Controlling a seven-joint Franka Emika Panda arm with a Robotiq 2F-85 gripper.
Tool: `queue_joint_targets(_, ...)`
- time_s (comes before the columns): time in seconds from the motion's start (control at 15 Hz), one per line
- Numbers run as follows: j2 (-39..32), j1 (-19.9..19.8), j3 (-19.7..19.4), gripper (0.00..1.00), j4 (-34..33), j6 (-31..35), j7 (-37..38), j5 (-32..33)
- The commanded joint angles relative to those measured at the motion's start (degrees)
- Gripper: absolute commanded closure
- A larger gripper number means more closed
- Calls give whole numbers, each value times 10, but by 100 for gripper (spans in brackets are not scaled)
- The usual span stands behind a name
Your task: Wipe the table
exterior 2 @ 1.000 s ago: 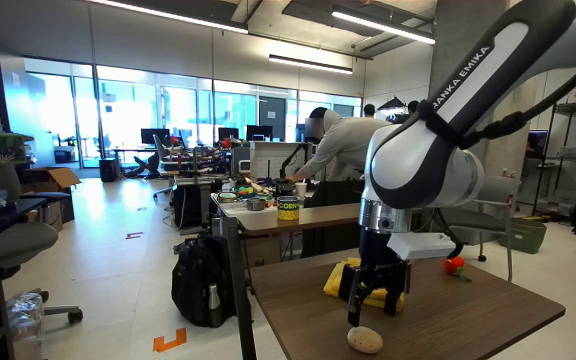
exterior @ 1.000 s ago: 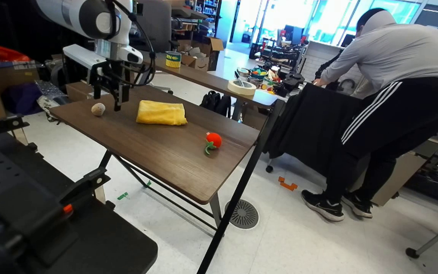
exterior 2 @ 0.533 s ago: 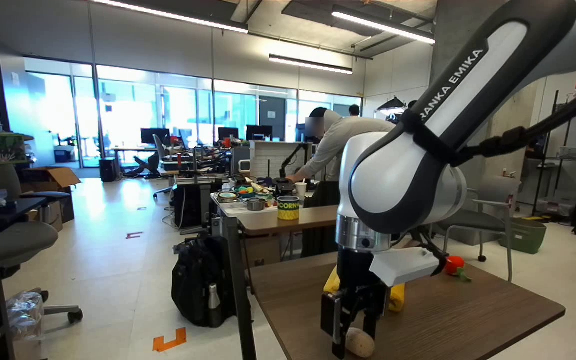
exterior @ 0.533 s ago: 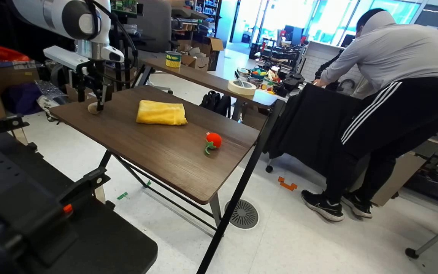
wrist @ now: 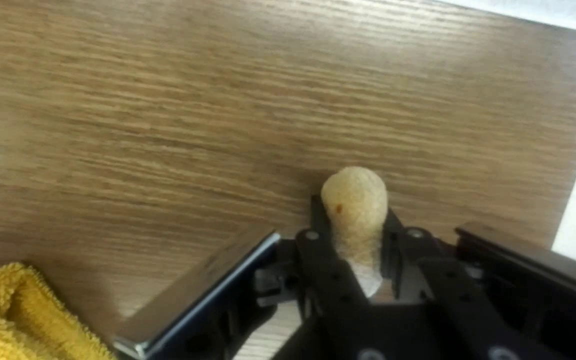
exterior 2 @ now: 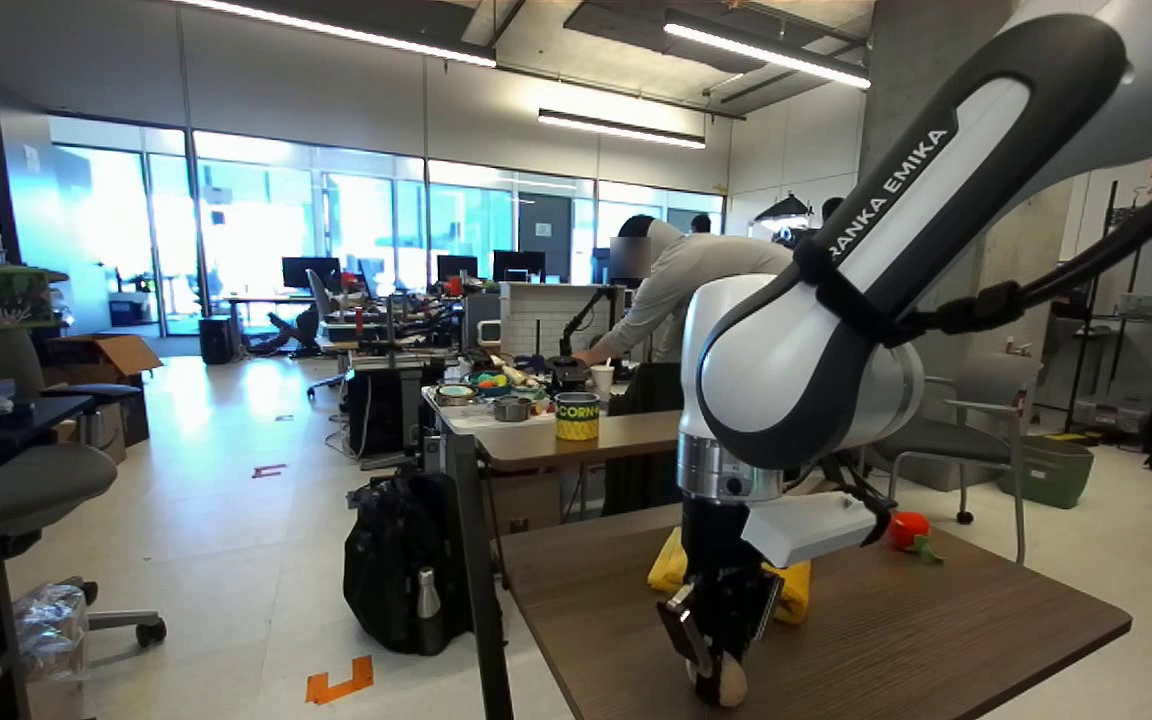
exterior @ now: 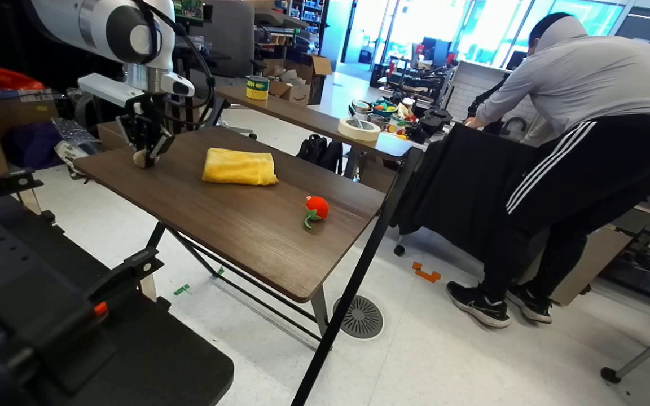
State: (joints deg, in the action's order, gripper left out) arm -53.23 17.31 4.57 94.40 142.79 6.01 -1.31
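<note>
The table has a dark brown wood-look top. My gripper is low over one end of it, shut on a pale, potato-like plush. The plush is squeezed between both fingers, its rounded end bulging past them; in an exterior view a bit of the plush shows beside the fingertips. Whether it still touches the table I cannot tell. A folded yellow cloth lies on the tabletop apart from the gripper, partly behind the arm in an exterior view and at the lower left corner of the wrist view.
A red plush tomato with green leaves sits toward the far end of the table. Behind stands a narrow table with a corn can and a tape roll. A black post rises beside the table's end; a person bends over further back.
The arm has moved to the plush and come down over it, then the fingers have closed on it from open. Cloth and tomato have stayed in place.
</note>
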Motion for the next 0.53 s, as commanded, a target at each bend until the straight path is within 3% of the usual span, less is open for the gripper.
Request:
queue_joint_targets(0.0,16,-22,-10,99,-29,-16,11,4)
queue_joint_targets(0.47,38,-120,-66,100,-104,24,50,-17)
